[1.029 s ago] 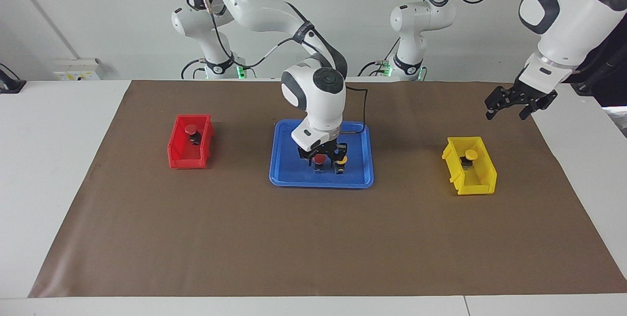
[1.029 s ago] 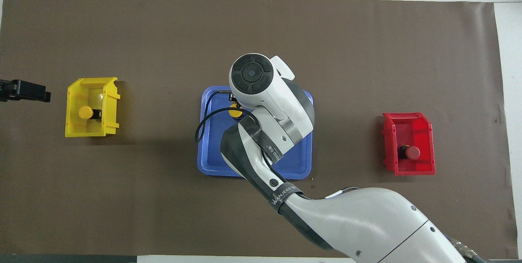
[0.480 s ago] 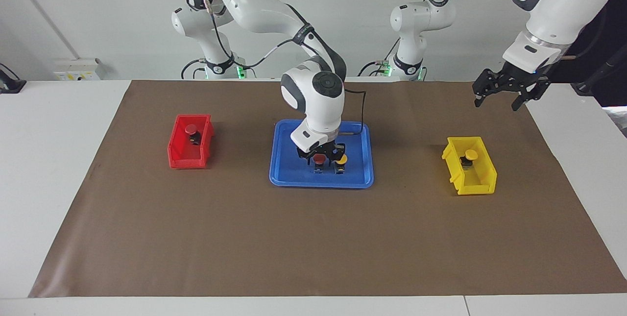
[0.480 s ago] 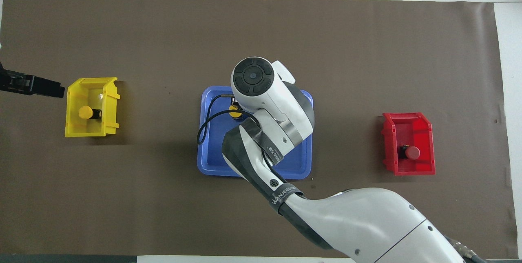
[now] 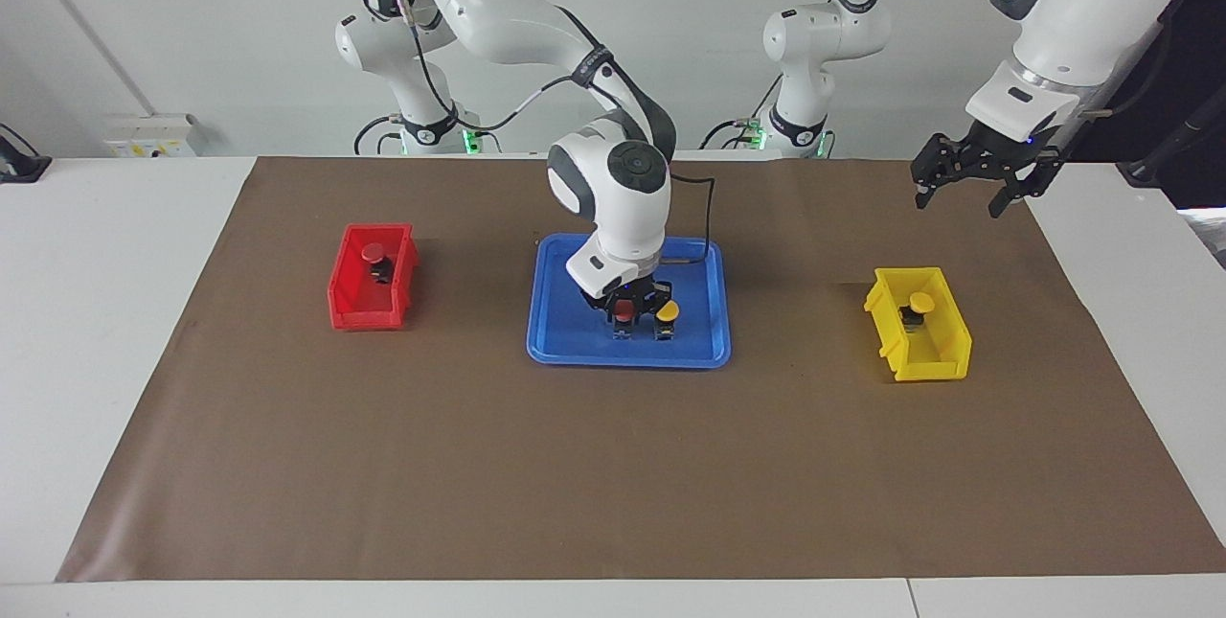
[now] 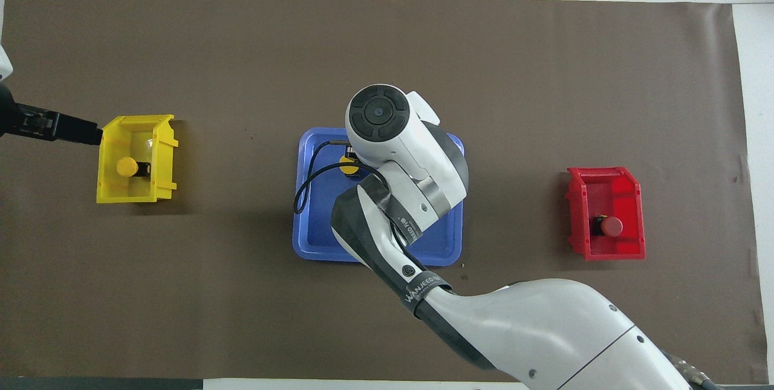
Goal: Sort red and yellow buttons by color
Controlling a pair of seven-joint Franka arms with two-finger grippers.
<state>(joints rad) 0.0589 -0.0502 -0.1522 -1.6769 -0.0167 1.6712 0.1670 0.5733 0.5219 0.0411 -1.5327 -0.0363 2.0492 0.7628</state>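
Two buttons stand side by side in the blue tray (image 5: 575, 350). My right gripper (image 5: 625, 319) has come down onto the red button (image 5: 624, 309) and is shut on it. The yellow button (image 5: 668, 311) beside it is free. From overhead the right arm hides the red one, and only the yellow button (image 6: 347, 164) peeks out. A second red button (image 5: 374, 254) lies in the red bin (image 5: 364, 311), and a second yellow button (image 5: 921, 302) in the yellow bin (image 5: 924, 369). My left gripper (image 5: 967, 185) hangs open and empty in the air beside the yellow bin.
A brown mat (image 5: 613, 474) covers the table. The red bin (image 6: 606, 251) sits toward the right arm's end and the yellow bin (image 6: 136, 196) toward the left arm's end, with the blue tray (image 6: 314, 233) between them. The right arm's cable (image 6: 302, 187) loops over the tray.
The right gripper's fingers have closed in on the red button in the tray. The left gripper has risen and drifted away from the table's end, toward the yellow bin.
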